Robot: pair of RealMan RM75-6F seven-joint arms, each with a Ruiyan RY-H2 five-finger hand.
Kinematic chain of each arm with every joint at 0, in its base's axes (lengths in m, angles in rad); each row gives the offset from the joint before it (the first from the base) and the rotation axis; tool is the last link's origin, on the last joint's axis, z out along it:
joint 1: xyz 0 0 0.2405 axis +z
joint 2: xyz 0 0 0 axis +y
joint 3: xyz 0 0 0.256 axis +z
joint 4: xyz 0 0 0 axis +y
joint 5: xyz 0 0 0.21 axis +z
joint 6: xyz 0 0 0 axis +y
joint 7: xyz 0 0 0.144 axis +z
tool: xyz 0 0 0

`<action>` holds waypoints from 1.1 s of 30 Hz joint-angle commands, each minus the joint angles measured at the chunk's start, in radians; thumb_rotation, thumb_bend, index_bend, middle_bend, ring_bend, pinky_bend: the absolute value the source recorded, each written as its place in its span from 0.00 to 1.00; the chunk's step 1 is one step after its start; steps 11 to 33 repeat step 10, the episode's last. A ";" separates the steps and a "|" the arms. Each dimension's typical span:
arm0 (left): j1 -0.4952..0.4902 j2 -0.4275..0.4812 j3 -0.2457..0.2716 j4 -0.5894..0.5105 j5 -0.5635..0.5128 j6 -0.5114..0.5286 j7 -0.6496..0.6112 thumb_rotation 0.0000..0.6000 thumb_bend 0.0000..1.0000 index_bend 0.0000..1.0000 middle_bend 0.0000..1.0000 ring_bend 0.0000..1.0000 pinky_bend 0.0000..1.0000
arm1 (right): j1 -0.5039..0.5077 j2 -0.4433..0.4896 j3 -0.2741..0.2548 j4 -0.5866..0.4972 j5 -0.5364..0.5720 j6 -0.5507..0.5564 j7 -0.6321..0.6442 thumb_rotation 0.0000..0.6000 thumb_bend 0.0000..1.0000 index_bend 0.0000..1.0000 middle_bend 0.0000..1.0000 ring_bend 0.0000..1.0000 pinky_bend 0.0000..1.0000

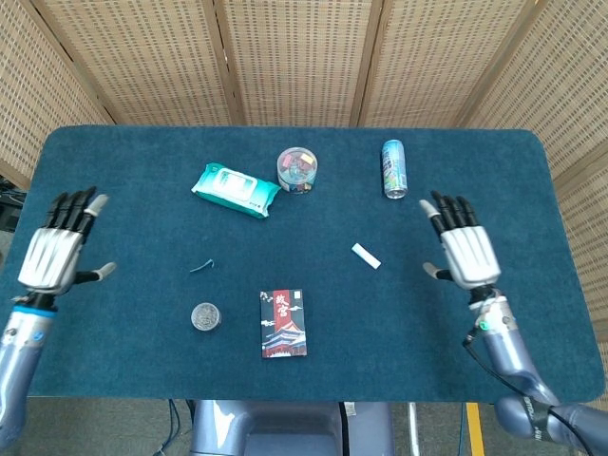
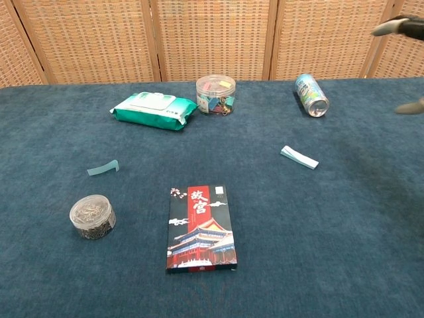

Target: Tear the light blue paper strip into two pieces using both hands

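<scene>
Two pieces of the light blue paper strip lie apart on the table. One piece [image 1: 200, 267] [image 2: 103, 169] lies curled at the left, above the round tin. The other piece [image 1: 366, 256] [image 2: 299, 157] lies flat at the right of centre. My left hand [image 1: 57, 254] hovers far left with fingers spread and nothing in it. My right hand [image 1: 463, 251] is out at the right, also spread and empty. In the chest view only the fingertips [image 2: 397, 26] of my right hand show at the top right edge.
A green wipes pack [image 1: 236, 189], a clear tub of clips [image 1: 297, 169] and a lying can [image 1: 394, 168] sit along the back. A small round tin [image 1: 204, 316] and a red-and-black box [image 1: 283, 323] lie near the front edge.
</scene>
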 commanded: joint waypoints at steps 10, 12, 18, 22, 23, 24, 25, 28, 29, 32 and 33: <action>0.272 0.047 0.101 -0.111 0.019 0.230 -0.149 1.00 0.00 0.00 0.00 0.00 0.00 | -0.308 0.056 -0.118 0.012 -0.154 0.300 0.113 1.00 0.00 0.00 0.00 0.00 0.00; 0.272 0.047 0.101 -0.111 0.019 0.230 -0.149 1.00 0.00 0.00 0.00 0.00 0.00 | -0.308 0.056 -0.118 0.012 -0.154 0.300 0.113 1.00 0.00 0.00 0.00 0.00 0.00; 0.272 0.047 0.101 -0.111 0.019 0.230 -0.149 1.00 0.00 0.00 0.00 0.00 0.00 | -0.308 0.056 -0.118 0.012 -0.154 0.300 0.113 1.00 0.00 0.00 0.00 0.00 0.00; 0.272 0.047 0.101 -0.111 0.019 0.230 -0.149 1.00 0.00 0.00 0.00 0.00 0.00 | -0.308 0.056 -0.118 0.012 -0.154 0.300 0.113 1.00 0.00 0.00 0.00 0.00 0.00; 0.272 0.047 0.101 -0.111 0.019 0.230 -0.149 1.00 0.00 0.00 0.00 0.00 0.00 | -0.308 0.056 -0.118 0.012 -0.154 0.300 0.113 1.00 0.00 0.00 0.00 0.00 0.00; 0.272 0.047 0.101 -0.111 0.019 0.230 -0.149 1.00 0.00 0.00 0.00 0.00 0.00 | -0.308 0.056 -0.118 0.012 -0.154 0.300 0.113 1.00 0.00 0.00 0.00 0.00 0.00; 0.272 0.047 0.101 -0.111 0.019 0.230 -0.149 1.00 0.00 0.00 0.00 0.00 0.00 | -0.308 0.056 -0.118 0.012 -0.154 0.300 0.113 1.00 0.00 0.00 0.00 0.00 0.00; 0.272 0.047 0.101 -0.111 0.019 0.230 -0.149 1.00 0.00 0.00 0.00 0.00 0.00 | -0.308 0.056 -0.118 0.012 -0.154 0.300 0.113 1.00 0.00 0.00 0.00 0.00 0.00; 0.272 0.047 0.101 -0.111 0.019 0.230 -0.149 1.00 0.00 0.00 0.00 0.00 0.00 | -0.308 0.056 -0.118 0.012 -0.154 0.300 0.113 1.00 0.00 0.00 0.00 0.00 0.00; 0.272 0.047 0.101 -0.111 0.019 0.230 -0.149 1.00 0.00 0.00 0.00 0.00 0.00 | -0.308 0.056 -0.118 0.012 -0.154 0.300 0.113 1.00 0.00 0.00 0.00 0.00 0.00; 0.272 0.047 0.101 -0.111 0.019 0.230 -0.149 1.00 0.00 0.00 0.00 0.00 0.00 | -0.308 0.056 -0.118 0.012 -0.154 0.300 0.113 1.00 0.00 0.00 0.00 0.00 0.00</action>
